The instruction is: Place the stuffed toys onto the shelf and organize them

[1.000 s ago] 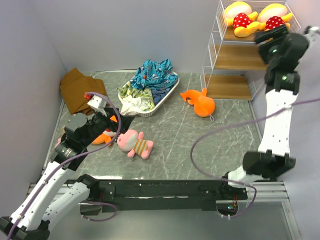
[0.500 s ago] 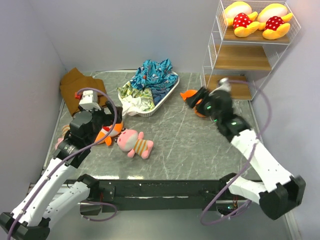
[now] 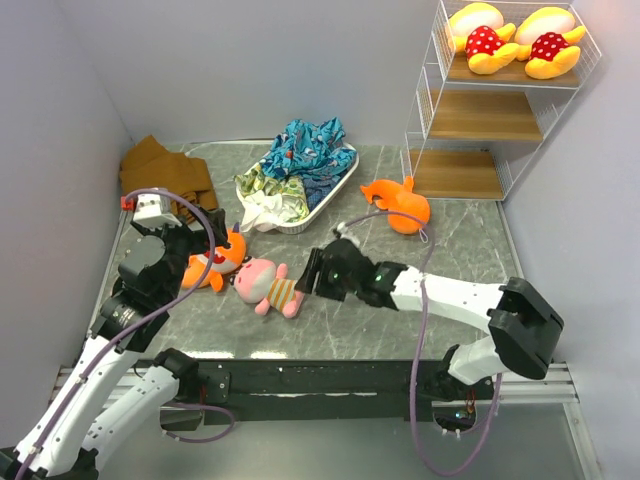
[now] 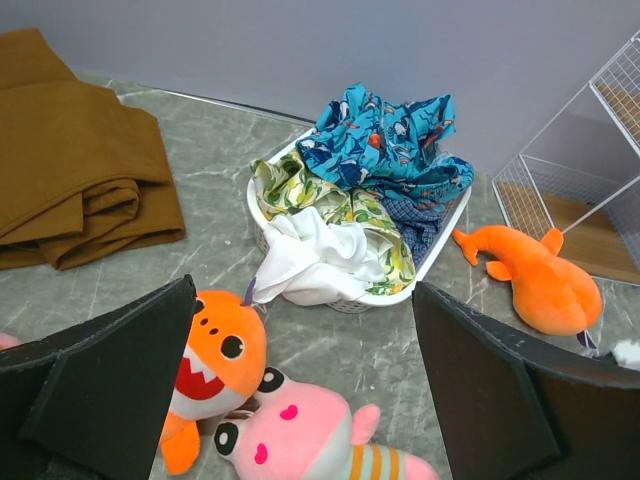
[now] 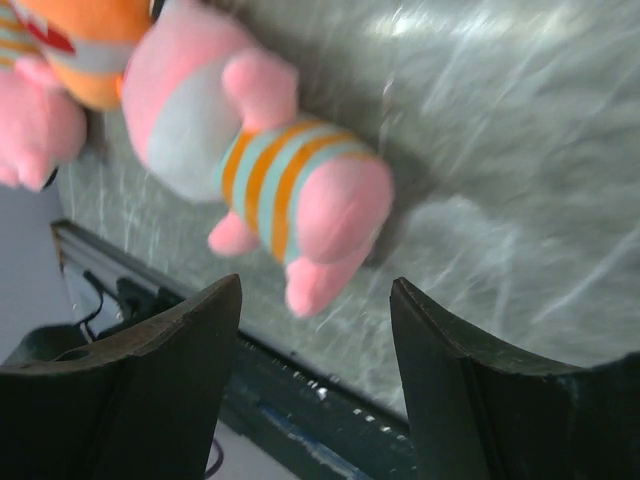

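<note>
Toys sit split between rack and table. One yellow toy [image 3: 478,42] and a second yellow toy [image 3: 546,40], both with red white-dotted bodies, lie side by side on the top board of the white wire shelf [image 3: 480,115], which stands at the table's far right corner. An orange shark [image 3: 400,207] lies on the grey marbled table [image 3: 480,240] just in front of the shelf's bottom board. Well apart from it, on the left side, a second orange shark [image 3: 215,262] with a toothy red mouth lies pressed against the head of a pink toy [image 3: 268,287] with an orange-and-blue striped belly. In the right wrist view a further pink plush shape [image 5: 35,125] shows beyond that shark, cut off by the picture's edge.

The right gripper [image 5: 315,285] is low over the table and points at the pink toy's feet. Its jaws are parted, one foot reaches about level with the fingertips, and nothing is gripped. The left gripper [image 4: 302,292] hangs above the second shark and the pink toy with its jaws spread wide and nothing held. In its wrist view the shark's head is just beside the left-hand finger.

Farther back, a white oval tray [image 4: 432,250] holds a blue-patterned cloth heap [image 3: 305,150]. A brown folded cloth [image 3: 160,175] lies at the far left.
</note>
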### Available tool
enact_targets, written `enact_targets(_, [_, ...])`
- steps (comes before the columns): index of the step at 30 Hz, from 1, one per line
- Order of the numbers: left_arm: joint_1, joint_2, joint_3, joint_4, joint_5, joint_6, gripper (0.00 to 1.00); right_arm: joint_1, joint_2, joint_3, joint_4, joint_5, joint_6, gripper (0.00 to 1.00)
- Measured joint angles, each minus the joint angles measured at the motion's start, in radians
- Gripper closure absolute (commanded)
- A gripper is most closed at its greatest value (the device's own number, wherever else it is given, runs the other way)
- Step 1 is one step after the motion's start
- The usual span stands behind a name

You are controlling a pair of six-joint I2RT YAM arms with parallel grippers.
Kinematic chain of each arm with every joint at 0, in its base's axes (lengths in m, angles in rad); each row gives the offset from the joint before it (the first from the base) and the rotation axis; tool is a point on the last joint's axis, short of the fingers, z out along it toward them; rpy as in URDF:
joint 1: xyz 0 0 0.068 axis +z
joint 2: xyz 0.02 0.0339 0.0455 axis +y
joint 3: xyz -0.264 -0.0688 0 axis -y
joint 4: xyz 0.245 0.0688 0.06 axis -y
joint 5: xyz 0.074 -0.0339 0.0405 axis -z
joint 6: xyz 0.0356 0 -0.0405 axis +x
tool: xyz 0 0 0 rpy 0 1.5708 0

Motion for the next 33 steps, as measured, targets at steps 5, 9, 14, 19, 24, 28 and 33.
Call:
enact_targets(5, [0.0,0.003,0.0,0.0,0.002,0.006,0.04,0.099,0.036,-0.027,0.086,0.044,0.087,0.34])
enact_targets(9, [0.0,0.006,0.0,0.0,0.009,0.014,0.04,0.111,0.087,-0.027,0.119,0.086,0.119,0.36])
enact_targets(14, [0.0,0.006,0.0,0.0,0.011,0.014,0.04,0.117,0.128,-0.027,0.128,0.14,0.141,0.39])
enact_targets(19, [0.0,0.002,0.0,0.0,0.024,0.014,0.04,0.122,0.174,-0.029,0.185,0.154,0.137,0.48])
enact_targets(24, [0.0,-0.003,0.0,0.0,0.035,0.018,0.04,0.126,0.249,-0.029,0.26,0.129,0.129,0.87])
enact_targets(28, [0.0,-0.003,0.0,0.0,0.039,0.018,0.04,0.137,0.245,-0.029,0.276,0.139,0.138,1.0])
enact_targets(33, [0.0,-0.003,0.0,0.0,0.044,0.018,0.04,0.145,0.146,-0.028,0.146,0.219,0.134,1.0])
